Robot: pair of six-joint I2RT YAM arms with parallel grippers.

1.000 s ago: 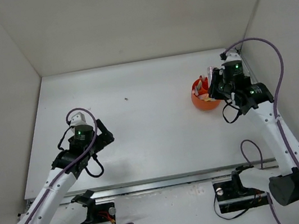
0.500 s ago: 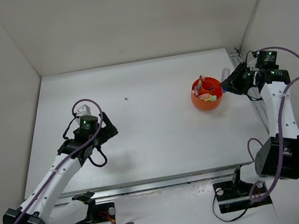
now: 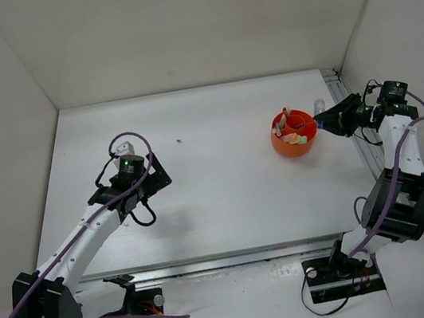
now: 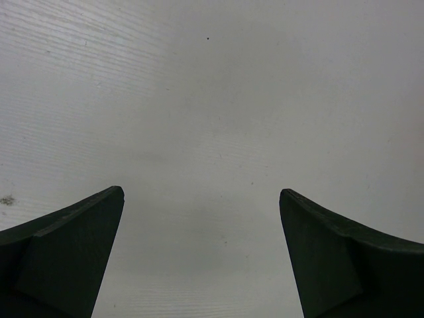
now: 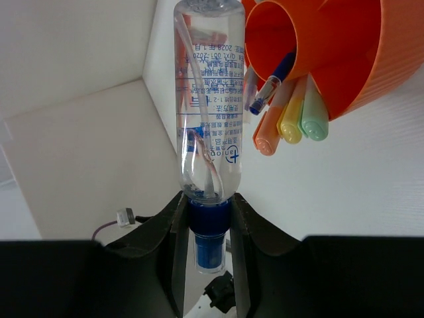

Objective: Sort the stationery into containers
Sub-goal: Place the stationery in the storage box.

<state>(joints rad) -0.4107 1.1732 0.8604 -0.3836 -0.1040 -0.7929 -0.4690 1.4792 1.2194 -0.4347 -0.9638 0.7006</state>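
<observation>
The orange cup (image 3: pixel 293 135) stands at the right of the table, holding several pens and markers. In the right wrist view the cup (image 5: pixel 331 53) fills the upper right, with an orange marker (image 5: pixel 266 139), a yellow one (image 5: pixel 290 129), a green one (image 5: pixel 313 122) and a blue pen (image 5: pixel 271 86) inside. My right gripper (image 5: pixel 207 199) is shut on the blue cap of a clear blue-capped tube (image 5: pixel 207 99), just right of the cup (image 3: pixel 319 104). My left gripper (image 4: pixel 202 192) is open over bare table, far left of the cup (image 3: pixel 153 181).
White walls close in the table on the left, back and right. A metal rail (image 3: pixel 359 144) runs along the table's right edge under my right arm. A small dark speck (image 3: pixel 178 141) lies mid-table.
My right gripper has shifted a little right beside the cup, still holding the clear tube. My left arm has reached a little farther forward and right.
</observation>
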